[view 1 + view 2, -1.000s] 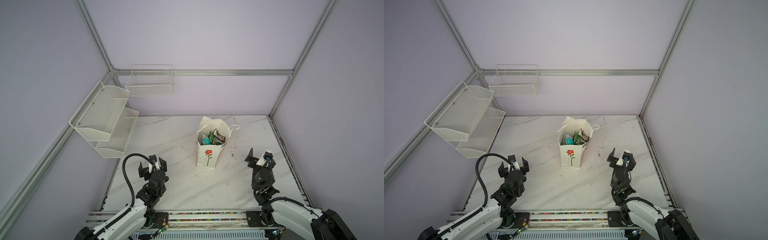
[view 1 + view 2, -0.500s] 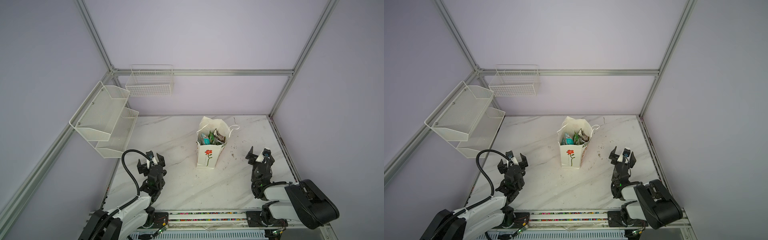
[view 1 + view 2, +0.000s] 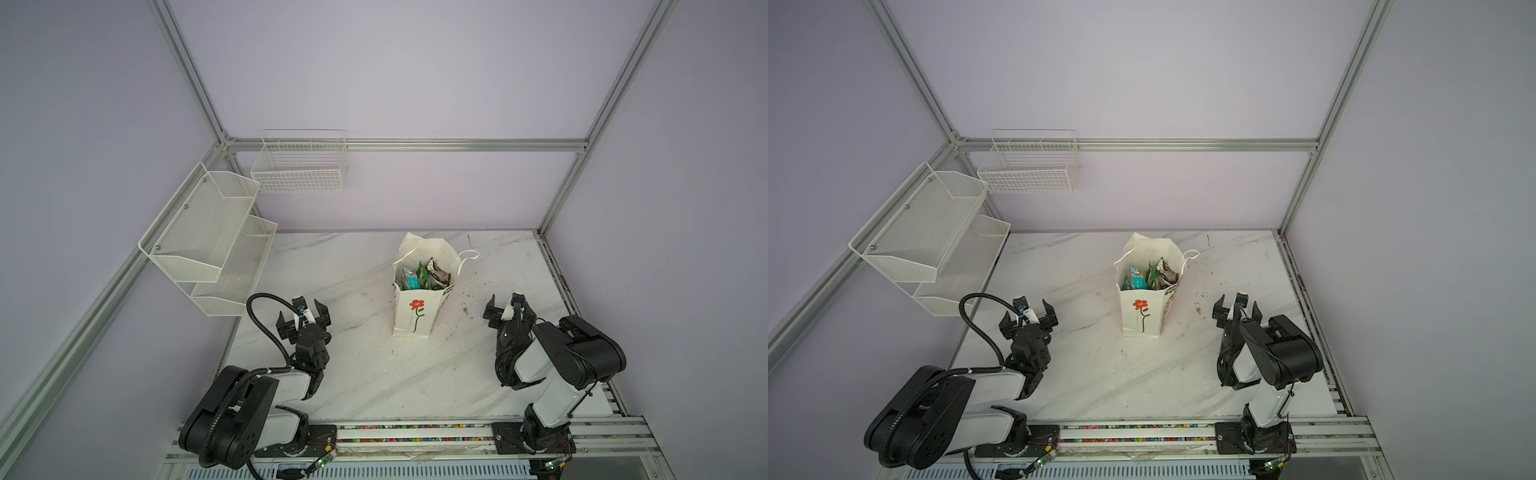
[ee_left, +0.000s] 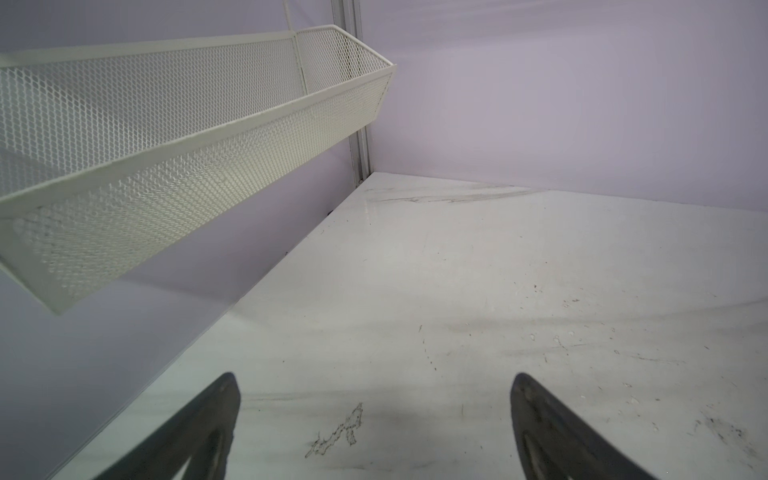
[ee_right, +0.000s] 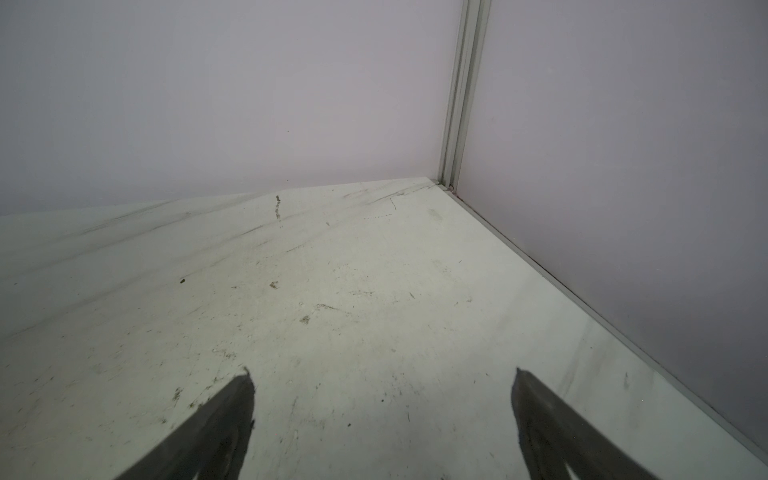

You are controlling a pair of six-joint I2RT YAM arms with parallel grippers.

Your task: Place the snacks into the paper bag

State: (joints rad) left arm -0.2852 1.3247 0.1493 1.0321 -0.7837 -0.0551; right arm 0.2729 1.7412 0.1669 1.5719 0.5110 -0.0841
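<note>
The paper bag [image 3: 415, 316] [image 3: 1140, 316], cream-white with a red flower print, stands upright mid-table in both top views. Inside its open mouth sit the snacks [image 3: 424, 276] [image 3: 1148, 276]: teal, green and dark brown packets poking up. My left gripper [image 3: 302, 318] [image 3: 1028, 319] [image 4: 376, 384] rests low over the table to the left of the bag, open and empty. On the bag's right, my right gripper [image 3: 508, 307] [image 3: 1236, 308] [image 5: 382, 380] is likewise open with only bare table between its fingers. Neither wrist view shows the bag.
A two-tier white mesh shelf [image 3: 208, 241] [image 3: 921, 237] [image 4: 187, 137] hangs on the left wall above the left gripper. A white wire basket [image 3: 299, 166] [image 3: 1027, 166] hangs on the back wall. Walls and frame posts close the table's left, back and right sides.
Both arms have folded back toward their bases at the table's front. The grippers stayed open and hardly shifted over the table. The bag has not moved.
</note>
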